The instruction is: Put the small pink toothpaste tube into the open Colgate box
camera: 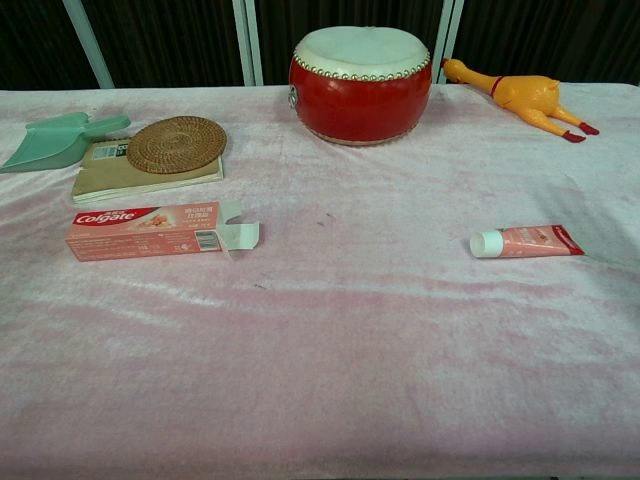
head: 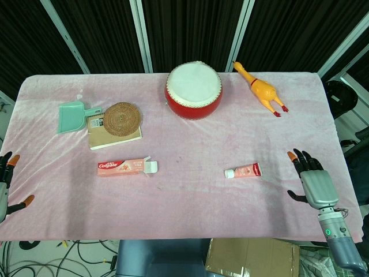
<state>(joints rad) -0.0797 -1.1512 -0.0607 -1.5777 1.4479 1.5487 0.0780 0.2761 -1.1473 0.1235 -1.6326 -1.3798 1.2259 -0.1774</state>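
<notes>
head view only, right hand (head: 314,183), left hand (head: 6,179)

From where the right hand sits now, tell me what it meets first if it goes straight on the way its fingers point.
The right robot hand points toward the table's far side. The rubber chicken lies ahead, past some bare pink cloth; its feet sit about on that line, though depth is hard to judge.

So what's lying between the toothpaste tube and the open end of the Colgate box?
Nothing: only bare pink cloth separates the tube from the Colgate box, clear in both views.
</notes>
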